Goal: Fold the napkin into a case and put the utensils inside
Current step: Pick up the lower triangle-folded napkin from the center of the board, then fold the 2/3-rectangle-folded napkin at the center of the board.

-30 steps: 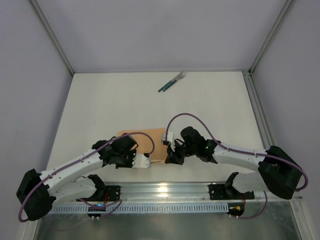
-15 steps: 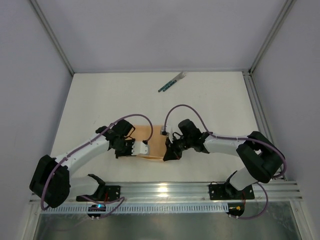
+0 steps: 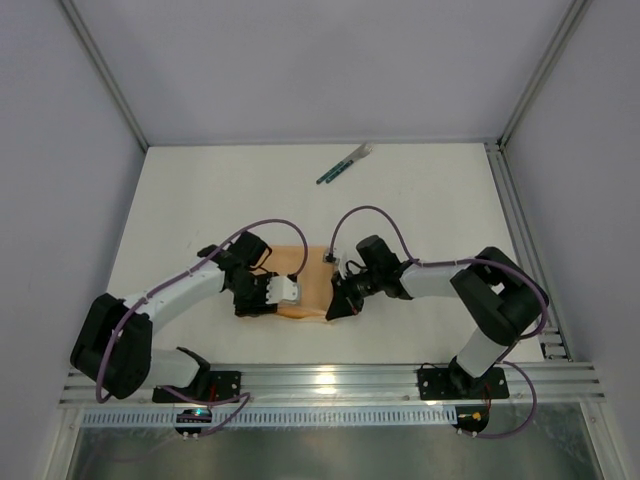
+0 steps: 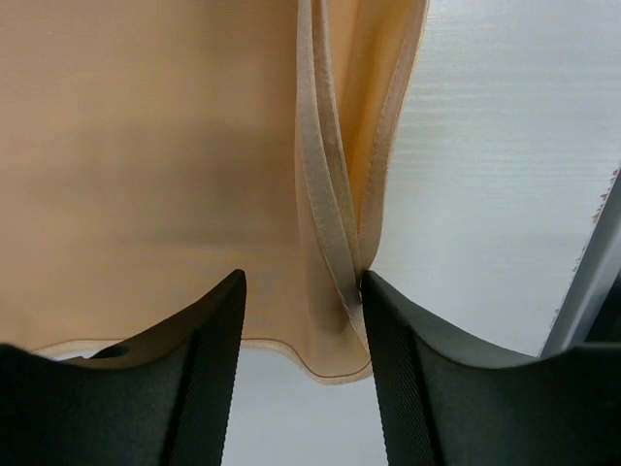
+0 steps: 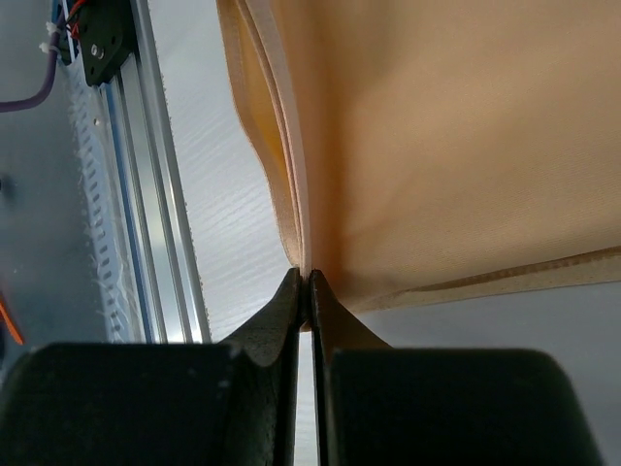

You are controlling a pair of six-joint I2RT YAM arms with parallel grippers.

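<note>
The peach-tan napkin [image 3: 308, 283] lies partly folded on the table between my two grippers. My left gripper [image 3: 292, 291] stands over its left part with the jaws apart; the cloth's folded edge [image 4: 330, 223] rests against the right finger [image 4: 427, 379], not pinched. My right gripper [image 3: 335, 308] is shut on the napkin's near right corner [image 5: 307, 274], and the cloth [image 5: 437, 146] hangs from its fingertips. The utensils [image 3: 345, 163], dark green with pale ends, lie far back near the rear wall.
An aluminium rail [image 3: 330, 380] runs along the near table edge, to the left of the right gripper's fingers in its wrist view. Frame posts [image 3: 520, 110] rise at the back corners. Purple cables [image 3: 365, 215] loop above both wrists.
Both arms carried the napkin's near edge away from the rail toward the table's middle. The left gripper, shut earlier, has opened and let go of the cloth. The right stays shut.
</note>
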